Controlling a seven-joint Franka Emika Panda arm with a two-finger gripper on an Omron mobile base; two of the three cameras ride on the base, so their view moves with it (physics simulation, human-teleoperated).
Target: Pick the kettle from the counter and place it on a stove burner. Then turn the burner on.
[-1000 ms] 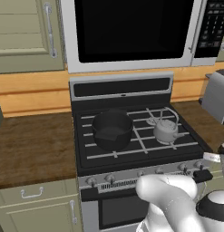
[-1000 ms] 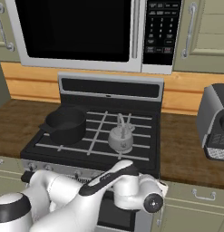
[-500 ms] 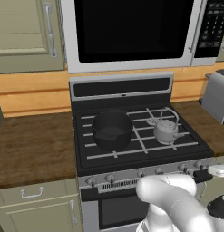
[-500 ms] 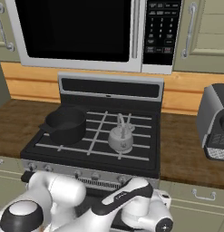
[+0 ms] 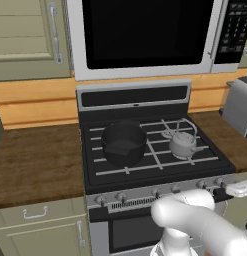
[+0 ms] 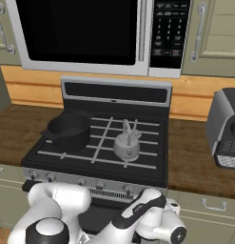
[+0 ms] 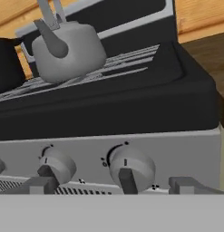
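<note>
The grey kettle (image 5: 184,143) (image 6: 127,145) (image 7: 68,50) stands upright on the stove's front right burner, free of the gripper. The dark wood counter (image 5: 35,160) (image 6: 195,157) runs on both sides of the stove. My gripper (image 7: 115,186) (image 5: 224,192) is low in front of the stove's control panel, at its right end. It is open, its fingertips (image 7: 41,185) wide apart. In the hand view a grey burner knob (image 7: 129,165) sits between them, untouched, and a second knob (image 7: 56,165) is to its left.
A black pot (image 5: 124,143) (image 6: 69,131) (image 7: 4,59) sits on the left burners. A coffee machine stands on the right counter, shown from the other side as a dark appliance (image 6: 226,128). A microwave (image 5: 145,35) hangs above the stove. My white arm crosses in front of the oven.
The arm has sunk lower and the hand has dropped to the knob row at the stove's right front. Kettle and pot have not moved.
</note>
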